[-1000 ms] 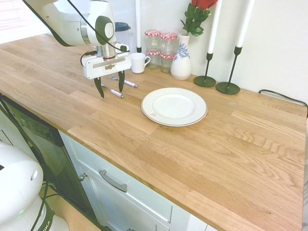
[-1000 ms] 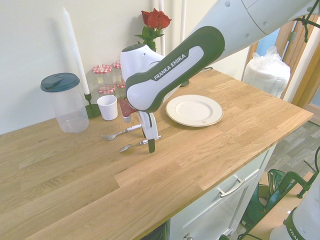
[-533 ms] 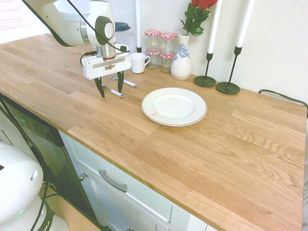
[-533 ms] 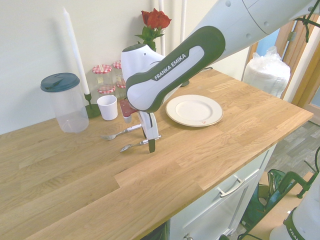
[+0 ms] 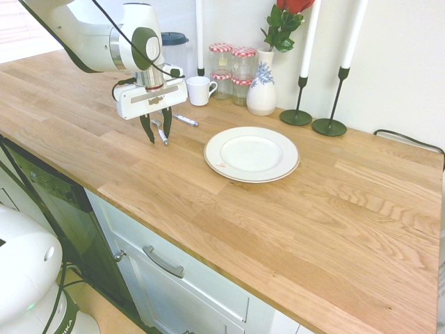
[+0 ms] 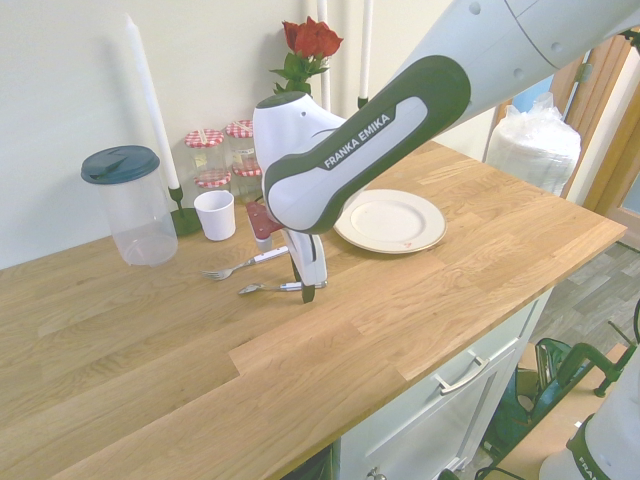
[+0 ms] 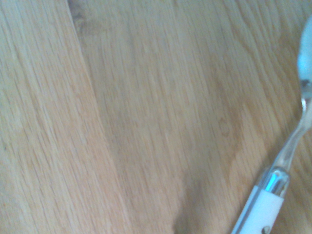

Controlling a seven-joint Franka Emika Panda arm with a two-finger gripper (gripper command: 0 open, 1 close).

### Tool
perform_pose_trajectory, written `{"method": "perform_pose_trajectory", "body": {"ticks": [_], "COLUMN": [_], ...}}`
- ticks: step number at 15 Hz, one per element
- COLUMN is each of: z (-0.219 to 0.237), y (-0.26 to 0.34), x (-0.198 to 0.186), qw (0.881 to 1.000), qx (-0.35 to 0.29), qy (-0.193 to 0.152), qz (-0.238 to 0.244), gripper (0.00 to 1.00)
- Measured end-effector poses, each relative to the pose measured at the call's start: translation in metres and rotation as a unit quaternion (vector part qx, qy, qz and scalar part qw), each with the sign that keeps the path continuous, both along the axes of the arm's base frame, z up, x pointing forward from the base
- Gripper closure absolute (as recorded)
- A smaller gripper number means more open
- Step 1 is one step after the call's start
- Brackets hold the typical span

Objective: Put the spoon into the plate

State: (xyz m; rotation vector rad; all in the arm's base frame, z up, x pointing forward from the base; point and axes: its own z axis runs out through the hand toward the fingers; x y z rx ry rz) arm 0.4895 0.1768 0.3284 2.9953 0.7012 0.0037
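The spoon (image 5: 162, 133) lies on the wooden counter left of the plate (image 5: 252, 153), silver with a pale handle section. My gripper (image 5: 158, 132) stands down over it, one finger on each side of the handle. The jaws are half closed, and a gap still shows at one side. From the other side the spoon (image 6: 262, 288) lies almost crosswise, its handle end under my gripper (image 6: 308, 292) and the plate (image 6: 390, 220) beyond. The wrist view shows the spoon (image 7: 287, 156) on bare wood. The white plate is round, with a thin dark rim line.
A silver fork (image 6: 240, 266) lies just behind the spoon. Along the wall stand a white mug (image 5: 200, 90), red-lidded jars (image 5: 233, 69), a vase (image 5: 262, 90) with a rose, three black candlesticks (image 5: 297, 115) and a lidded plastic jug (image 6: 132, 205). The counter's front edge (image 5: 174, 223) is close.
The fingers have drawn in from wide open to about half width around the spoon. The hand has shifted and turned slightly, and the spoon has swung round on the counter.
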Motion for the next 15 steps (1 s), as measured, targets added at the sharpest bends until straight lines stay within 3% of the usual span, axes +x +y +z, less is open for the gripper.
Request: {"method": "perform_pose_trajectory", "body": {"ticks": [11,15], "z": [0.003,0.043], "y": [-0.007,-0.011], "x": [-0.006,0.001], "qw": [1.0,1.0], "qx": [-0.001,0.01], "qy": [0.0,-0.013], "qz": [-0.007,-0.025], "gripper": [1.0,1.0]}}
